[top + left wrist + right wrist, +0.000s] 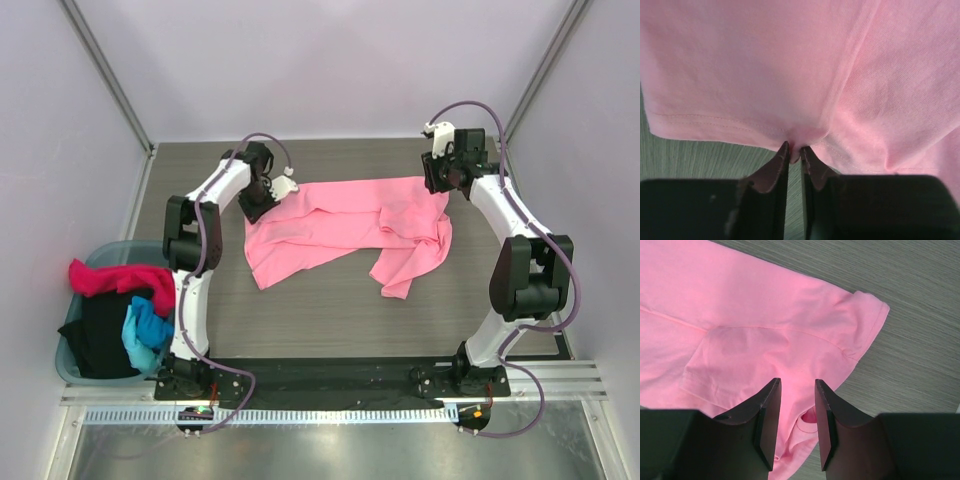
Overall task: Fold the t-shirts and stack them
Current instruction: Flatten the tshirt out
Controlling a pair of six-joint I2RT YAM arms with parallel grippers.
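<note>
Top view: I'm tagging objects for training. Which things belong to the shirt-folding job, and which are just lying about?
Job: pink t-shirt.
Lying about: magenta t-shirt, black t-shirt, blue t-shirt, teal basket, table.

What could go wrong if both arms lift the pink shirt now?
1. The left gripper pinches a thin bit of hem on the pink t-shirt at its fingertips; it may slip out.
2. The right gripper has its jaws apart above cloth near the sleeve, so that side might stay down.
</note>
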